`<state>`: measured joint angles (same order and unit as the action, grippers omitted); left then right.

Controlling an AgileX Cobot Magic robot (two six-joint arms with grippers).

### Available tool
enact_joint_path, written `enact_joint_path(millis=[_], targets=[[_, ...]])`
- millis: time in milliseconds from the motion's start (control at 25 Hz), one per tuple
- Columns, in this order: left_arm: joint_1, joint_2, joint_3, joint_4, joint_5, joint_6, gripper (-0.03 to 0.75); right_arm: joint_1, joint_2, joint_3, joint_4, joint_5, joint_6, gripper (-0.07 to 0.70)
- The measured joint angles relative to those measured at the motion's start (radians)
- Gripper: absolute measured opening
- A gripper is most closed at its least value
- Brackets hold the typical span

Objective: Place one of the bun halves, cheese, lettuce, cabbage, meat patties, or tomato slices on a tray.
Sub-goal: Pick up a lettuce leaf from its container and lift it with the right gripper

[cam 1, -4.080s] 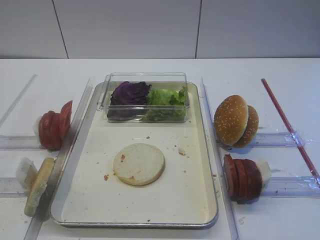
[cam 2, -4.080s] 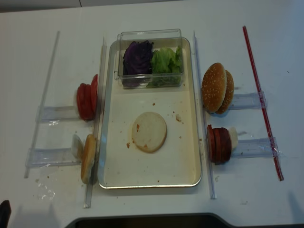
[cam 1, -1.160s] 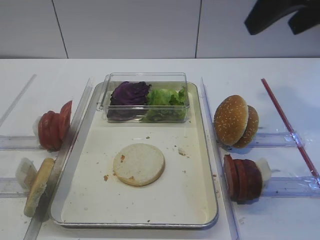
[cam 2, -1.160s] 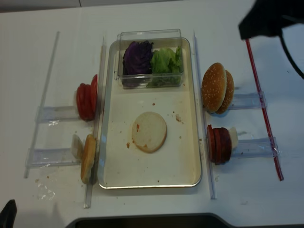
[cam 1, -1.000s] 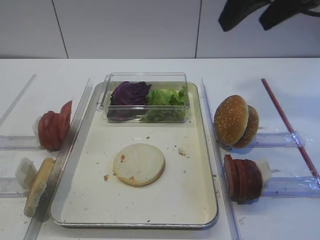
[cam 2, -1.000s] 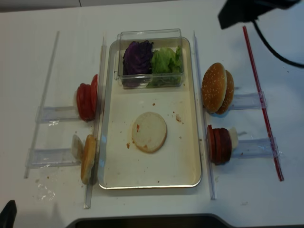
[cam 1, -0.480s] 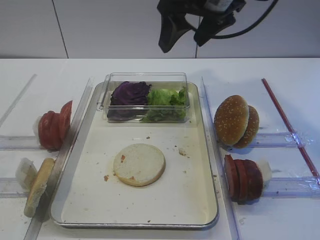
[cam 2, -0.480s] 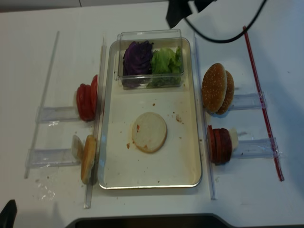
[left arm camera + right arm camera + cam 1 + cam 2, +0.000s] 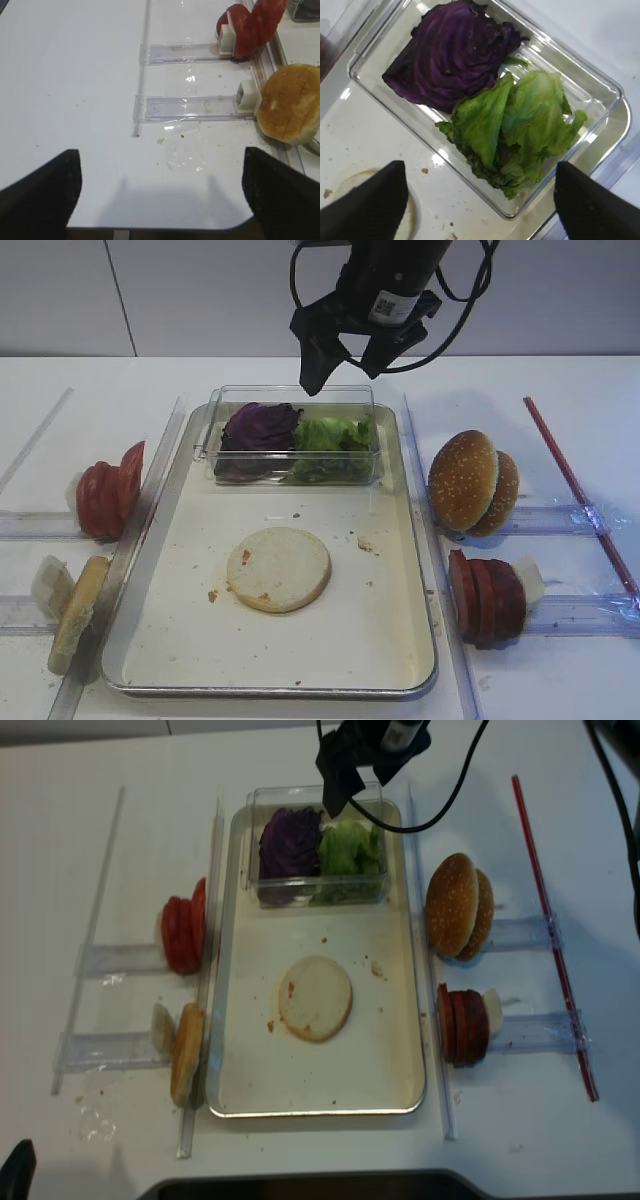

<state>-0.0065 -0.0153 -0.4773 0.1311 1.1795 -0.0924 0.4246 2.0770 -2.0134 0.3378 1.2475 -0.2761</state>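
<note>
Where the worktop runs from left to right: 3 tomato slices standing on edge in a left rack, 1 bun half tilted below them, then the tray with its long axis running front to back. On the tray, 1 pale bun half lying flat, cut face up; in the clear box at its far end, 1 cabbage clump left of 1 lettuce clump. Right of the tray, 2 sesame bun halves and about 3 meat patties on edge. Left end effector spread wide, empty, over bare worktop. Right end effector, off at the far right earlier, now above the box, spread wide, holding nothing.
</note>
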Motion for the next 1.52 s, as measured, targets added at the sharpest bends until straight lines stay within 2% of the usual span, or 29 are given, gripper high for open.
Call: enact_joint_path(millis=[480, 680, 1080, 1520], targets=[[0.000, 0.000, 0.000, 0.000, 0.000, 0.000, 0.598, 0.002, 0.107, -0.049, -0.013, -0.004, -0.093, 0.538], [0.000, 0.000, 0.000, 0.000, 0.000, 0.000, 0.598, 0.002, 0.132, -0.054, -0.006, -0.004, -0.145, 0.486], [0.000, 0.000, 0.000, 0.000, 0.000, 0.000, 0.598, 0.002, 0.165, -0.058, 0.000, -0.006, -0.182, 0.467], [0.000, 0.000, 0.000, 0.000, 0.000, 0.000, 0.598, 0.002, 0.199, -0.059, 0.002, -0.054, -0.205, 0.436]])
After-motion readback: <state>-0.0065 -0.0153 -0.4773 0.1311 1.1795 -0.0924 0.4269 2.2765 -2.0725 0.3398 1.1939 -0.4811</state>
